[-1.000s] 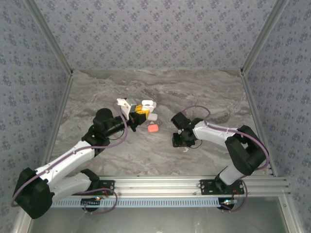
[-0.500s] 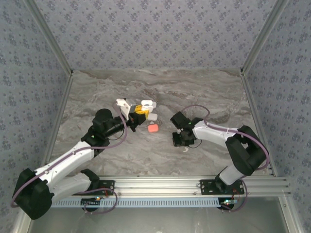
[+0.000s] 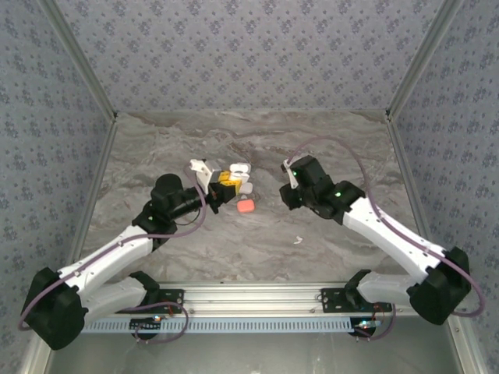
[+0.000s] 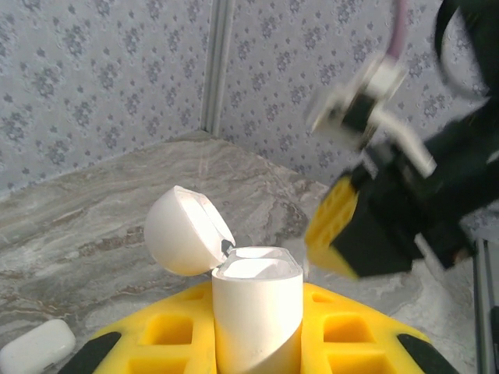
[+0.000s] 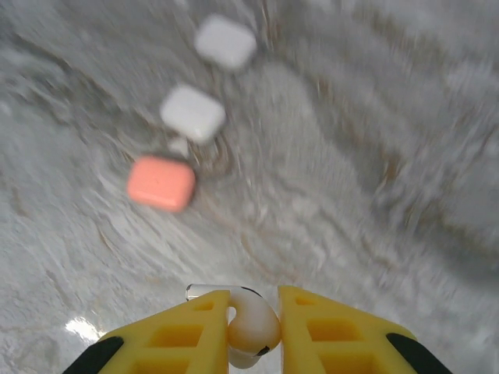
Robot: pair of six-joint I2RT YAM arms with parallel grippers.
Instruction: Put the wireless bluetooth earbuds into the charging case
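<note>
A white charging case [image 4: 257,292] stands upright between the yellow fingers of my left gripper [image 4: 257,347], which is shut on it; its lid [image 4: 185,232] is flipped open to the left. From above, this gripper [image 3: 224,181] and the case [image 3: 236,169] sit left of centre. My right gripper [image 5: 253,312] is shut on a white earbud [image 5: 253,333], held above the table. It hovers to the right of the case [image 3: 287,193]. Another small white earbud [image 3: 297,239] lies on the table nearer the front.
An orange case [image 3: 245,206] and a closed white case [image 3: 246,188] lie just below the left gripper. The right wrist view shows the orange case [image 5: 161,183] and two white cases [image 5: 192,114] [image 5: 225,42]. The marble table [image 3: 156,148] is walled on three sides.
The right gripper has shut on an earbud, lifted off the table and swung back towards the open case. One earbud stayed on the table. The left arm has held still.
</note>
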